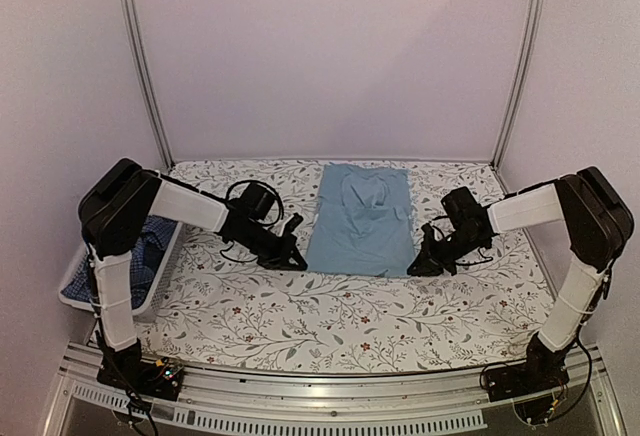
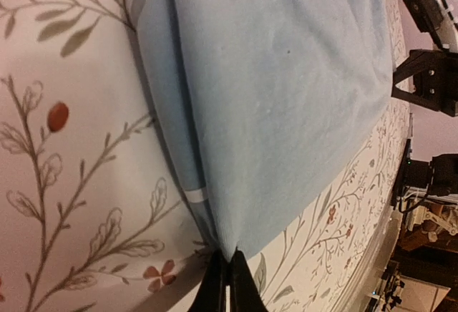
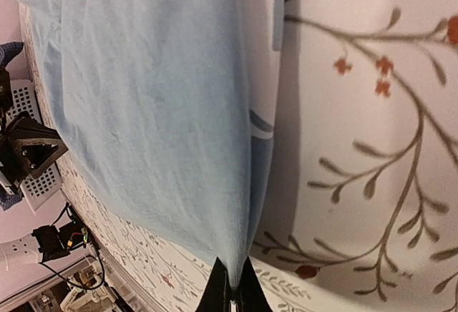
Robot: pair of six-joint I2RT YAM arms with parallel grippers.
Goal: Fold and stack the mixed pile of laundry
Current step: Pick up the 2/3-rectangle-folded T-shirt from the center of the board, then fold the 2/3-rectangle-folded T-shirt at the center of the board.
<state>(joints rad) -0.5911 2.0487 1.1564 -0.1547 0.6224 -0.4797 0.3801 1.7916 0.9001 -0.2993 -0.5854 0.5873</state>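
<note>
Left gripper [image 2: 227, 285]: fingers pressed together, pinching the near-left corner of the plain light-blue cloth shirt [image 1: 362, 221]. The cloth edge runs straight into the tips in the left wrist view.

Right gripper [image 3: 232, 292]: same, closed on the near-right corner, cloth tapering into the tips.

The shirt lies flat mid-table as a tall rectangle with its side edges already tucked under, and the layered edge shows beside both grippers. There is some rumpling near the far end. It sits on the floral-print white tablecloth [image 1: 330, 321], between the two arms.

The white plastic slatted basket [image 1: 72, 294] is at the far left edge, well apart, with a dark blue small-check garment [image 1: 150, 241] inside.

Step, my read: lengthwise fold of the first garment, near hem gripped and ready to carry over. The rest of the pile is not yet touched.

Next move needs:
- both arms lifting together and level, so the hem stays taut and square
- carrying the hem toward the far edge and laying it on the collar end
- releasing only once the cloth is down, or the corners will flop back
</note>
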